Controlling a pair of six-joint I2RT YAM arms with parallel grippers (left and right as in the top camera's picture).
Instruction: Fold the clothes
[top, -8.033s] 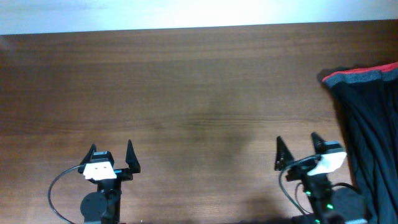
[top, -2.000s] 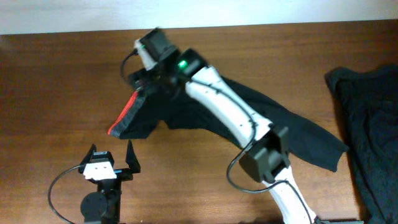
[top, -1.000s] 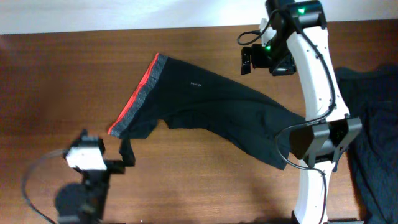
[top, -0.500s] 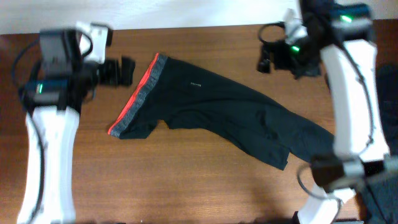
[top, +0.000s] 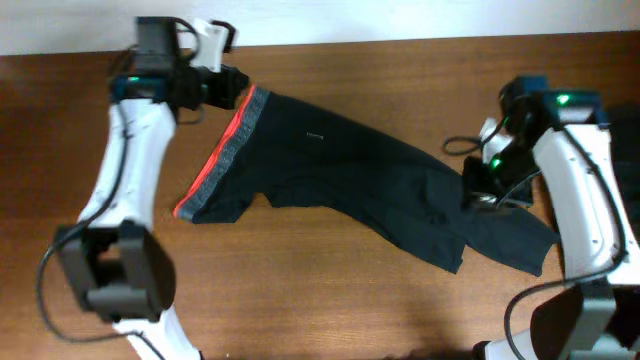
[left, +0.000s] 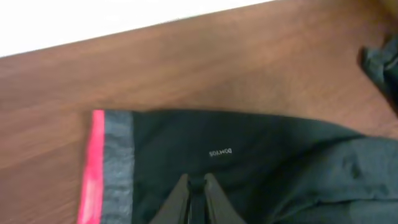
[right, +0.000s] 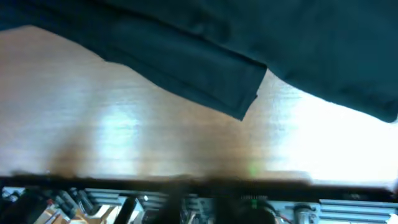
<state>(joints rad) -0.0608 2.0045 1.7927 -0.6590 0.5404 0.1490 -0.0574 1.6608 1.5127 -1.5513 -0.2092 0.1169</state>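
Observation:
The black trousers (top: 350, 170) lie spread across the table. Their grey, red-edged waistband (top: 222, 150) is at the left and the legs run toward the right front. My left gripper (top: 232, 97) is above the waistband's far end. In the left wrist view its fingers (left: 194, 178) are pressed together above the black fabric (left: 249, 168), just right of the waistband (left: 109, 168). My right gripper (top: 480, 190) is above a trouser leg, closing. The right wrist view is blurred and shows only the leg ends (right: 249, 37), bare wood and the table's front edge with gear below it, so I cannot tell whether it holds fabric.
A dark rumpled heap of garments (top: 632, 120) lies at the table's right edge, behind my right arm. The white wall runs along the table's far edge. The front edge, with gear below it, shows in the right wrist view.
My left arm has swung right to above the waistband's far end and its jaws have shut. My right arm has come forward and down from the back to above the trouser leg and is closing.

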